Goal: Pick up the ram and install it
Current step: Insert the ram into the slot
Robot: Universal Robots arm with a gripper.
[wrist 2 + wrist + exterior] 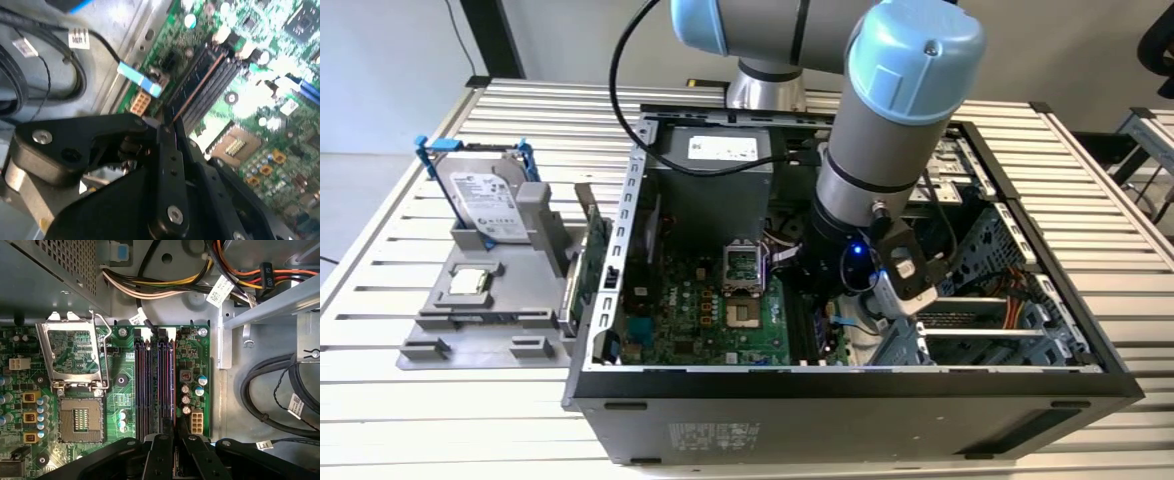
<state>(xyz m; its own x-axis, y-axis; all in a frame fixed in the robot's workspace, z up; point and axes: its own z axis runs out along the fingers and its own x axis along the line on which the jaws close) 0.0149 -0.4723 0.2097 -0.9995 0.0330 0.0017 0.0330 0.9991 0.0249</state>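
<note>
The open computer case (854, 380) lies on its side on a slatted metal table (400, 420), and the grey and blue robot arm (894, 120) reaches down into it from the far side. On the case floor sits the green motherboard (707, 315), its processor socket (75, 422) uncovered with the metal retention frame (72, 357) swung up (clearest in the first wrist view). At the exterior view's left, close beside the case, a grey fixture (487, 310) holds a silver hard drive (491, 205) upright in a blue bracket, and a green expansion card (594, 250) stands just beside the case wall.

The gripper (173, 440) hangs low over the middle of the black memory slots (155, 385), at the motherboard's right edge in the exterior view. Its black fingers (167, 150) are drawn together, clamped on the ram (197, 90), a thin stick seen edge-on that runs along one of the slots in the second wrist view. Whether the stick is fully seated in the slot cannot be told. A black cable bundle (270, 390) curls on the bare case floor beside the board.
</note>
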